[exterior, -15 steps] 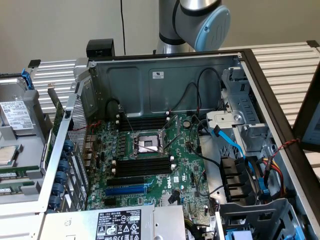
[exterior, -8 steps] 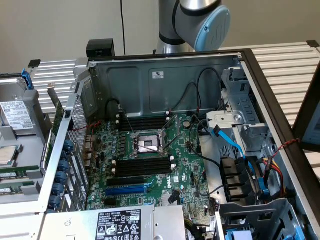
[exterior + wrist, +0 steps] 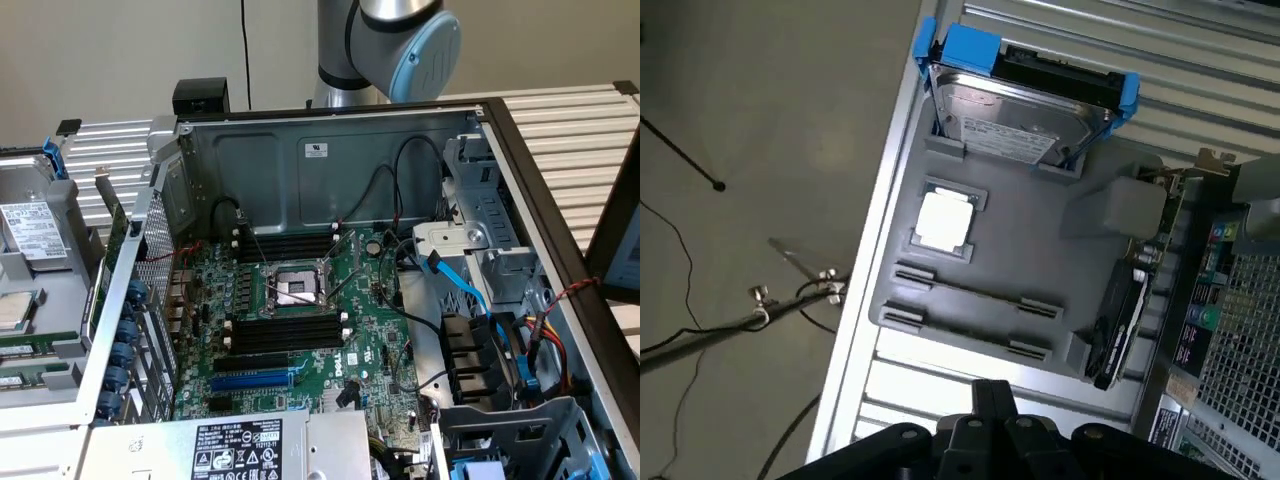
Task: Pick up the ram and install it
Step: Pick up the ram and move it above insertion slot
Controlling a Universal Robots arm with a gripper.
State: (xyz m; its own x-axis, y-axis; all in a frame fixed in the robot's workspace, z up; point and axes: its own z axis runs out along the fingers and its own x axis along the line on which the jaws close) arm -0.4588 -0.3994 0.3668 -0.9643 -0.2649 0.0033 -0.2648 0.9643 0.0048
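The ram (image 3: 975,294) stands on edge between two clips of a grey tray (image 3: 1040,250), seen as a thin dark line from above. In the exterior view its green edge (image 3: 30,349) shows at the far left, with a second green strip (image 3: 22,381) just below it. My gripper (image 3: 992,392) hangs above the tray's near edge, a short way from the ram, shut with nothing in it. The open computer case holds the motherboard (image 3: 300,300) with long black empty slots (image 3: 285,335) beside the CPU socket (image 3: 290,288).
The tray also carries a hard drive in a blue bracket (image 3: 1025,105) and a CPU chip (image 3: 943,220). A blue slot (image 3: 250,381), cables (image 3: 460,280) and drive bays (image 3: 480,370) crowd the case. The arm's joint (image 3: 400,45) rises behind the case. A tripod leg (image 3: 730,325) crosses the floor.
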